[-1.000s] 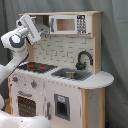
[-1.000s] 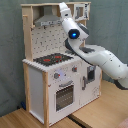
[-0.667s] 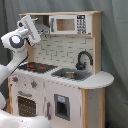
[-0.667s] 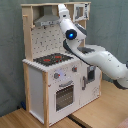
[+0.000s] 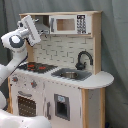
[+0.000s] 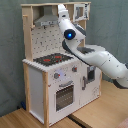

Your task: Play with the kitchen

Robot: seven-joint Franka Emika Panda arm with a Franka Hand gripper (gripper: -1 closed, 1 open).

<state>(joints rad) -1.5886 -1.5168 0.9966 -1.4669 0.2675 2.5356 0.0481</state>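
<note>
kitchen (image 5: 65,75): white and light wood, on wooden tabletops (image 6: 30,120) | room: grey curtain (image 5: 112,45) behind | my gripper (image 5: 30,27): raised at 10 o'clock near the hood (image 6: 46,20), grip cannot be made out

Soft, even indoor light; faint shadows; mild blur in both exterior views.

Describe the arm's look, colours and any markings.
White Franka arm with smooth rounded link shells and dark bands at the joints. A joint cap in the second exterior view carries a glowing blue light. In the first exterior view a round grey cap shows on the wrist joint. No loose cables visible.
</note>
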